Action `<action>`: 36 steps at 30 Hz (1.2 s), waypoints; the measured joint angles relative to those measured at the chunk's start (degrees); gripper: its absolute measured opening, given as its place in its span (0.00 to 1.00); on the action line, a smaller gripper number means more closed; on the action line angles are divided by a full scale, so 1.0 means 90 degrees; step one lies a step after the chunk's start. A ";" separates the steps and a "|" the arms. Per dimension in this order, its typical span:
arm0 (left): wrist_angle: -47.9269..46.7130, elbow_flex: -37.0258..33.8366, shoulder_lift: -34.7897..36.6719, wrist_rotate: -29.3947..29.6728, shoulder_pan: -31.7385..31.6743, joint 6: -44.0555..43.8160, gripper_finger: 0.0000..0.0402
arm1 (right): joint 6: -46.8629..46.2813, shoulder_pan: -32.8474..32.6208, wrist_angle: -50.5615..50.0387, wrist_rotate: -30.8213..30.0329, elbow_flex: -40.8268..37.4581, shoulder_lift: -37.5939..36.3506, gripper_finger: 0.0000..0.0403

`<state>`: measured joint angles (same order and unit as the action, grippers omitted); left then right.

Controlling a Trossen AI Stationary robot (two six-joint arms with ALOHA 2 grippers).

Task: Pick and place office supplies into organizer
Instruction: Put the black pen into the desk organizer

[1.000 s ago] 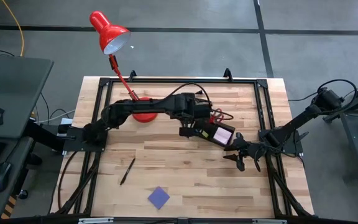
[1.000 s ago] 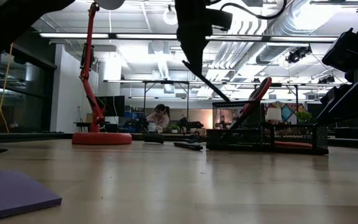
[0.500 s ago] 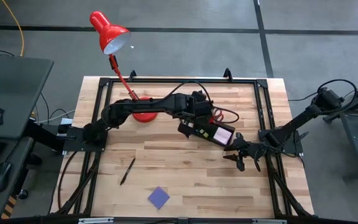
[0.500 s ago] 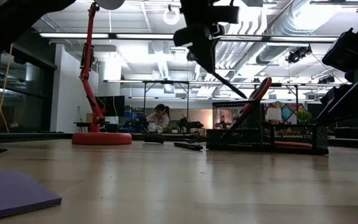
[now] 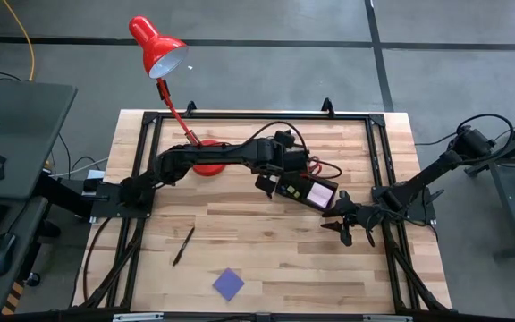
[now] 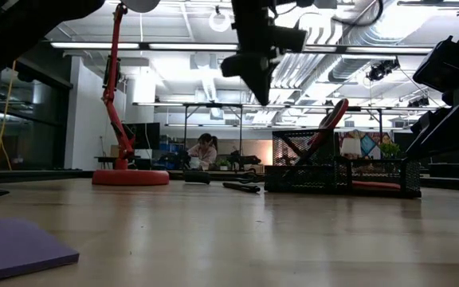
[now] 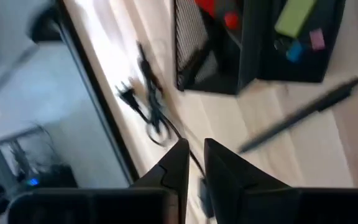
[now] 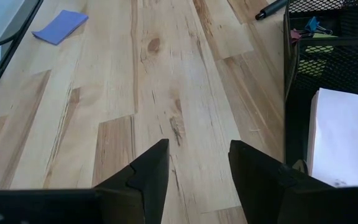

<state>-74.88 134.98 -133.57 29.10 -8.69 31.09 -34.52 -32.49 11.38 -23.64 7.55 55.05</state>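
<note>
The organizer [image 5: 307,192], a black mesh tray, stands at mid-table right. Red-handled scissors [image 6: 333,119] lean out of its taller section, and a pale pink pad [image 5: 318,191] lies in a low compartment. My left gripper [image 6: 260,92] hovers above the organizer's left end, pointing steeply down, its fingers [image 7: 180,163] a narrow gap apart with nothing between them. A dark stick [image 7: 194,62] slants inside the mesh section. One pen [image 7: 297,115] lies on the table beside the organizer. Another pen [image 5: 183,244] and a blue-purple pad [image 5: 229,283] lie near the front. My right gripper [image 8: 197,162] waits open, low, right of the organizer.
A red desk lamp [image 5: 159,49] stands with its base [image 5: 208,164] left of the organizer, under my left arm. A black cable with plug [image 7: 145,93] lies by the table's far frame rail. A black metal frame [image 5: 378,152] borders the wooden top.
My left gripper has rolled about its own axis above the organizer's left end. The pen that slanted down from its fingers toward the tall mesh section a second ago no longer hangs from them. My right arm has kept still.
</note>
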 joint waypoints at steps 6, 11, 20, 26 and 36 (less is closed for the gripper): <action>-0.0477 -0.0005 -0.0010 -0.0025 0.0007 -0.1257 0.09 | 0.0000 -0.0002 -0.0017 0.0000 0.0000 0.0000 0.39; -0.1254 -0.0001 0.0423 -0.0735 0.0160 -0.3871 0.09 | 0.0000 -0.0001 -0.0020 -0.0001 0.0000 0.0000 0.40; -0.1061 0.0000 0.0781 -0.1127 0.0849 -0.5566 0.20 | 0.0000 -0.0002 -0.0049 0.0000 0.0000 0.0000 0.39; -0.1191 -0.0003 0.0796 -0.1139 0.1260 -0.4969 0.35 | 0.0000 0.0000 -0.0048 0.0000 0.0000 0.0000 0.39; -0.0800 -0.0772 0.0881 -0.1001 0.1359 -0.2973 0.52 | 0.0000 0.0000 -0.0049 0.0000 0.0000 0.0000 0.41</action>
<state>-82.08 128.03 -125.64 20.10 3.55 4.33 -34.52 -32.49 10.94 -23.64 7.55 55.05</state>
